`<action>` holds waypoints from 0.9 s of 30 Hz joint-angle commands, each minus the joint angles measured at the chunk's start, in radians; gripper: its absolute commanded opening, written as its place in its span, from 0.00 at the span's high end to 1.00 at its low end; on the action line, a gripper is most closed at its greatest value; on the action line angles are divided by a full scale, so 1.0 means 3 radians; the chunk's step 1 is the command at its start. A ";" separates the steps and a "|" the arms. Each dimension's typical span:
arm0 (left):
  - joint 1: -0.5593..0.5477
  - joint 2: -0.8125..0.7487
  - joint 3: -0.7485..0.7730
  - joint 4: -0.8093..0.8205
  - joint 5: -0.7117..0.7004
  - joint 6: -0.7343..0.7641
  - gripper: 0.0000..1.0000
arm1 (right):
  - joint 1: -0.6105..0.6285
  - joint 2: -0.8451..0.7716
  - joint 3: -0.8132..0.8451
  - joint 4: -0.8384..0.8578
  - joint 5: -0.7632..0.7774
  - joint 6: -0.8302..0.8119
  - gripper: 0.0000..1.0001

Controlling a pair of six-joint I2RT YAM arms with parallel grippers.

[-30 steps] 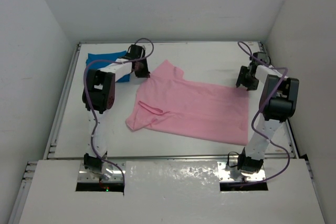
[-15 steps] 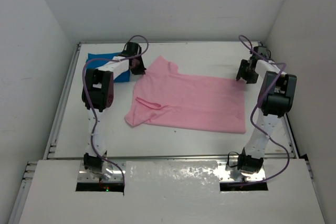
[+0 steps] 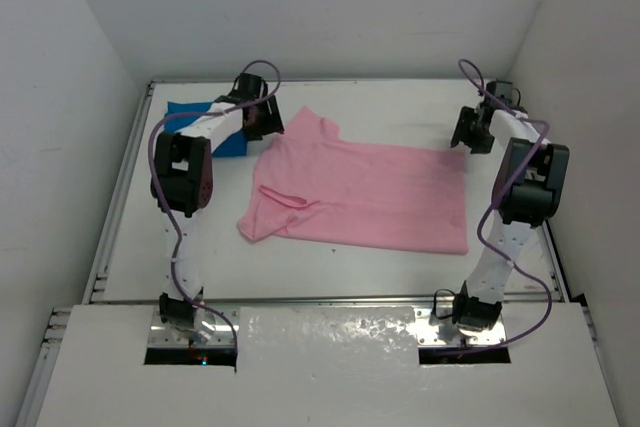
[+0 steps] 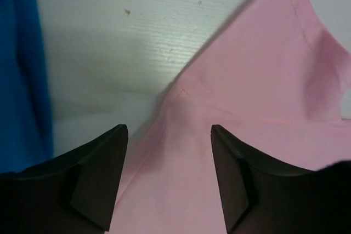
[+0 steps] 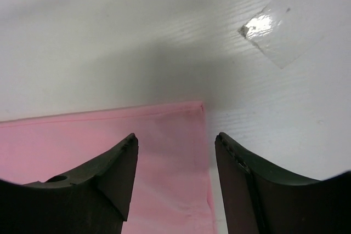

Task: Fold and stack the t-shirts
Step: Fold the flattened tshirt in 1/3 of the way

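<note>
The light pink t-shirt (image 3: 365, 193) lies spread flat across the middle of the table, one sleeve folded over at its near left. A bright blue folded t-shirt (image 3: 200, 119) rests at the far left. My left gripper (image 3: 268, 127) hovers open over the pink shirt's far left shoulder; the left wrist view shows pink cloth (image 4: 247, 97) lying loose under the spread fingers (image 4: 101, 173) and blue cloth (image 4: 22, 80) at the left edge. My right gripper (image 3: 462, 145) stands open above the pink shirt's far right corner (image 5: 181, 130), with nothing gripped.
A raised metal rim (image 3: 115, 197) runs around the white table. A patch of clear tape (image 5: 274, 31) sticks to the surface beyond the right gripper. Both arm bases (image 3: 180, 312) sit at the near edge.
The left gripper has opened and let go of the pink shirt's shoulder. Both arms carried the shirt toward the far side, and it now lies flatter and straighter.
</note>
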 commanded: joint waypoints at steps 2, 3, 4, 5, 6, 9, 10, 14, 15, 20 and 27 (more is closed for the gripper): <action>0.0030 -0.0571 0.0351 -0.0416 -0.0281 0.0091 0.37 | -0.0014 -0.0383 0.0259 -0.0471 0.0111 0.0173 0.42; 0.0030 -0.0618 0.0377 -0.0514 -0.0317 0.0126 0.37 | -0.0009 -0.0450 0.0239 -0.0626 0.0141 0.0224 0.42; 0.0030 -0.0679 0.0362 -0.0707 -0.0363 0.0132 0.37 | 0.0007 -0.0527 0.0102 -0.0774 0.0192 0.0341 0.41; 0.0030 -0.0826 0.0311 -0.0805 -0.0374 0.0132 0.37 | 0.0012 -0.0760 -0.0041 -0.0938 0.0238 0.0403 0.41; 0.0030 -0.0924 0.0224 -0.0867 -0.0394 0.0112 0.38 | 0.0012 -0.0914 -0.0245 -0.0944 0.0249 0.0470 0.39; 0.0025 -0.1465 -0.0622 -0.0817 -0.0278 0.0096 0.43 | 0.0002 -0.1508 -0.0982 -0.0929 0.0188 0.0802 0.39; 0.0025 -0.1593 -0.0757 -0.0821 -0.0242 0.0101 0.45 | 0.0007 -0.1615 -0.1206 -0.0980 0.0198 0.0828 0.40; 0.0005 -0.2115 -0.1340 -0.0888 0.0085 0.0244 0.49 | 0.0007 -0.2142 -0.1668 -0.1083 0.0213 0.0864 0.45; -0.0005 -0.2182 -0.1574 -0.0842 0.0289 0.0295 0.51 | 0.0007 -0.2280 -0.1760 -0.1098 0.0193 0.0829 0.47; -0.0016 -0.2520 -0.2097 -0.0755 0.0587 0.0357 0.54 | 0.0007 -0.2490 -0.2226 -0.1287 0.0203 0.0767 0.49; -0.0046 -0.2689 -0.2481 -0.0755 0.0710 0.0316 0.52 | 0.0007 -0.2798 -0.2650 -0.1221 0.0188 0.1119 0.47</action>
